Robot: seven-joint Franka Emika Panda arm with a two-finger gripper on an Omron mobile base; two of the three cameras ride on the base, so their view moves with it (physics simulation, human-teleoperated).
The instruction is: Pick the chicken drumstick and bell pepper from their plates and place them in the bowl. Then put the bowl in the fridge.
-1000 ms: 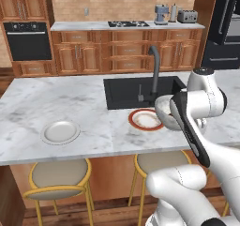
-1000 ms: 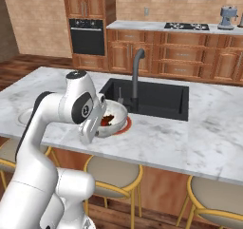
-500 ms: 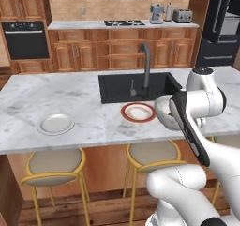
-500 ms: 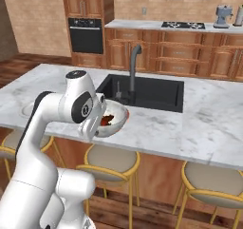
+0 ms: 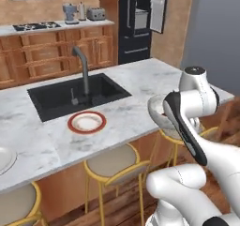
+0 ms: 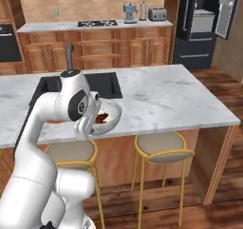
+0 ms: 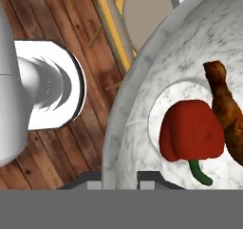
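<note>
My gripper (image 7: 119, 178) is shut on the near rim of the deep white-grey bowl (image 7: 137, 85), which it holds in the air off the island's front edge (image 6: 110, 115). Inside the bowl lie the red bell pepper (image 7: 191, 131) and, beside it, the brown chicken drumstick (image 7: 228, 110). The bowl (image 5: 157, 109) shows partly behind my forearm. On the island stand the orange-rimmed plate (image 5: 87, 122) and, at the far left edge, the plain white-grey plate (image 5: 3, 157). The black fridge (image 6: 199, 26) stands far back right with its door (image 6: 226, 12) swung open.
The marble island (image 6: 166, 95) carries a black sink (image 5: 70, 94) with a dark faucet (image 5: 83, 66). Yellow-framed stools (image 6: 159, 146) stand under its front edge over a wooden floor. Wooden cabinets and a stove line the back wall.
The whole picture has shifted: the base has turned to the right, bringing the fridge closer into view. The bowl stays held in the gripper.
</note>
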